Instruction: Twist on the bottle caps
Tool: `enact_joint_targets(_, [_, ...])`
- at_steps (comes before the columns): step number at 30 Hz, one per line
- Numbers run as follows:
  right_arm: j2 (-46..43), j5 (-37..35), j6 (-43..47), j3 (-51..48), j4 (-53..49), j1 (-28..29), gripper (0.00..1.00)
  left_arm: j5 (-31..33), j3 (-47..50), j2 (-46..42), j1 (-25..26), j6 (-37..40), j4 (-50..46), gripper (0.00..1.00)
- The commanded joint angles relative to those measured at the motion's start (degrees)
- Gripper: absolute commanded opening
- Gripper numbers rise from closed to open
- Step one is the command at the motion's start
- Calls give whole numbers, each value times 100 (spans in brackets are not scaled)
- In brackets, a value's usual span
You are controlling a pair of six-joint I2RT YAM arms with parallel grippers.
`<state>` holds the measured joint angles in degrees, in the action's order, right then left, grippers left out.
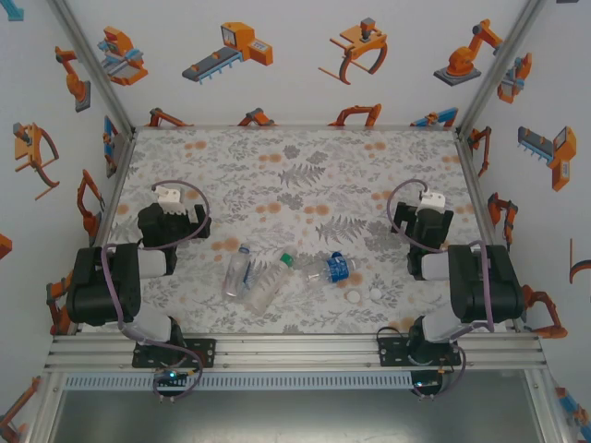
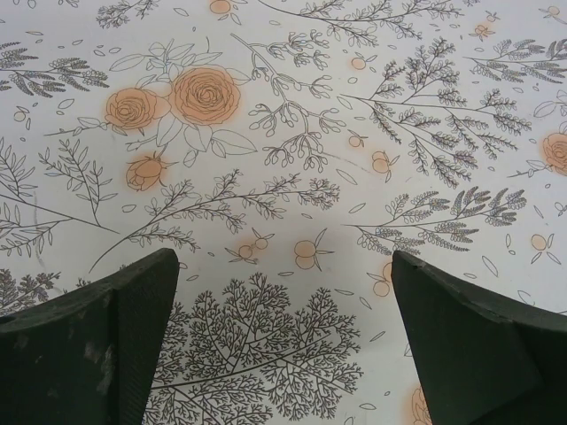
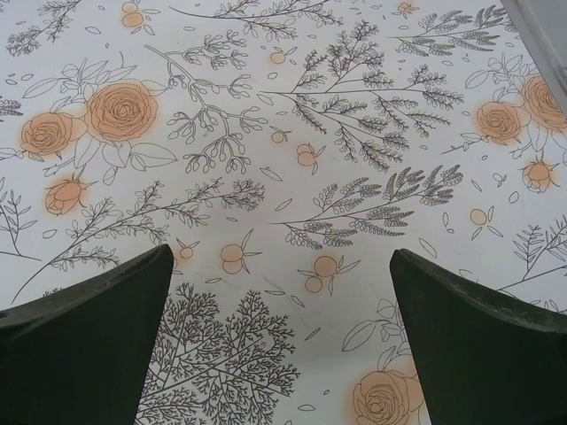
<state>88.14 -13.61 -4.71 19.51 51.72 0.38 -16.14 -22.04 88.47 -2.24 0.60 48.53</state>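
— Jaws on the left gripper (image 2: 283, 258) and right gripper (image 3: 282, 252)?
— Both spread wide, holding nothing, above the table (image 1: 305, 166).
— Bottles (image 1: 268, 280)?
— Lying between the arms, well apart from either pair of jaws. Two white caps (image 1: 355, 296) lie nearer the right gripper. A green cap (image 1: 287, 259) shows among the bottles.

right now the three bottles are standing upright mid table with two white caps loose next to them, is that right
No. The top external view shows the three bottles lying on their sides, not upright. They are mid table, with the two white caps loose next to them.
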Motion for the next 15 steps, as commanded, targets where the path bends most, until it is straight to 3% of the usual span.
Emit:
enact_joint_targets(1, [6,-103,-100,130,30,-47,99,-112,42,-68,-11,67,184,97])
enact_joint_targets(15, [-3,-103,-100,132,31,-47,99,85,33,-36,-25,-49,215,97])
